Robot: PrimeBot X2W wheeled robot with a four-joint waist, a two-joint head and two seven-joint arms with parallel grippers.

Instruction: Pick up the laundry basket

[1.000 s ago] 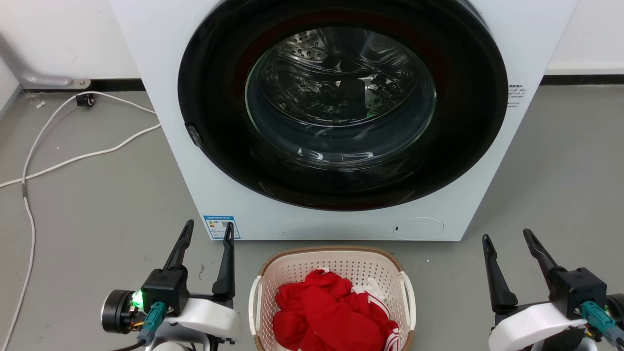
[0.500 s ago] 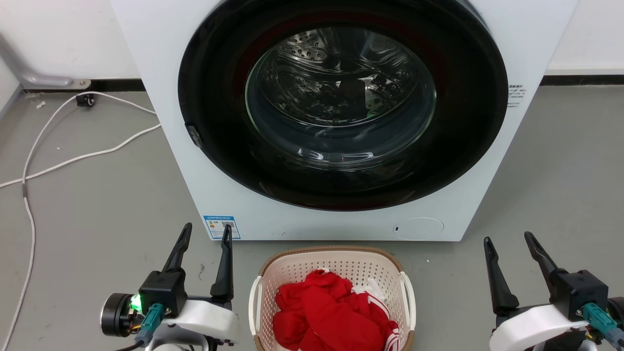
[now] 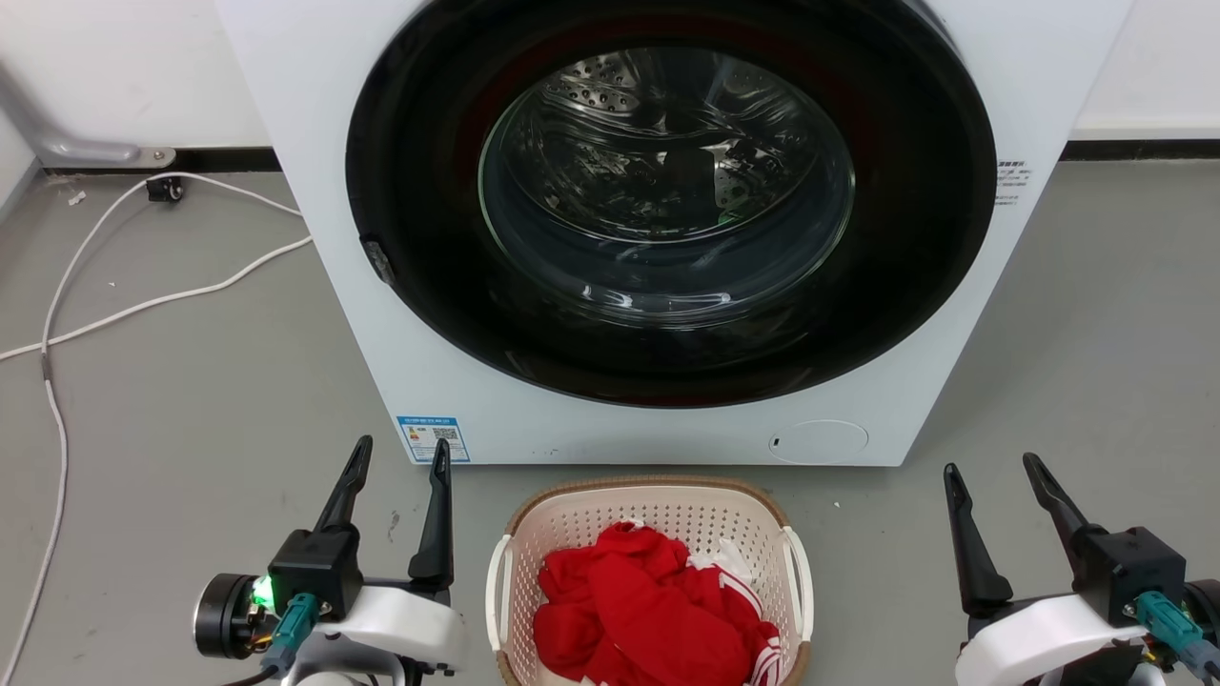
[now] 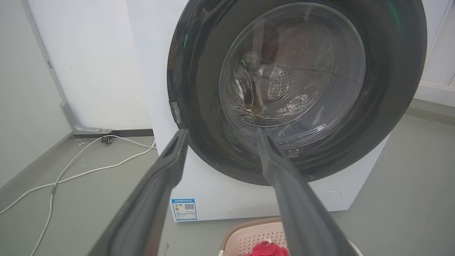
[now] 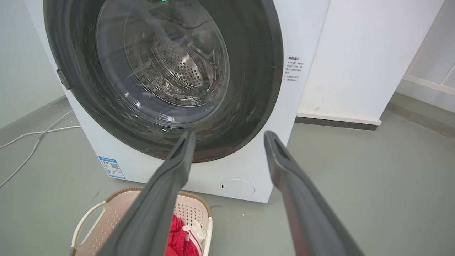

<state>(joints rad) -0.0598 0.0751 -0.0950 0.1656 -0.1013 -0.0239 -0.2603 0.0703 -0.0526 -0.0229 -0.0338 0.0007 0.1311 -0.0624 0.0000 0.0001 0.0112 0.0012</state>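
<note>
Since a second ago the head camera has tipped a touch, so everything sits slightly higher in its view. Against that, the left gripper (image 3: 400, 443) has eased a little lower and to the left.

There is one laundry basket (image 3: 581, 524). It is cream-white, perforated and rounded-rectangular, with a brown woven-look rim. It has two white handles, one on its left side (image 3: 496, 579) and one on its right (image 3: 799, 572). It stands on the grey floor (image 3: 191, 429) just in front of the single washing machine (image 3: 315, 191), centred under the round dark door (image 3: 429, 314), between the two grippers and touched by neither. Inside it is a heap of red clothing (image 3: 648, 610) with a bit of white cloth (image 3: 732, 557) at the right.

The left gripper is just beside the basket's left handle, with its two fingers spread and nothing between them. The right gripper (image 3: 989, 463) is further off on the other side, equally spread and empty.

One blue label (image 3: 434, 438) is stuck low on the washer front. White cable (image 3: 143, 305) trails over the floor at the left; I cannot tell how many cords there are.
</note>
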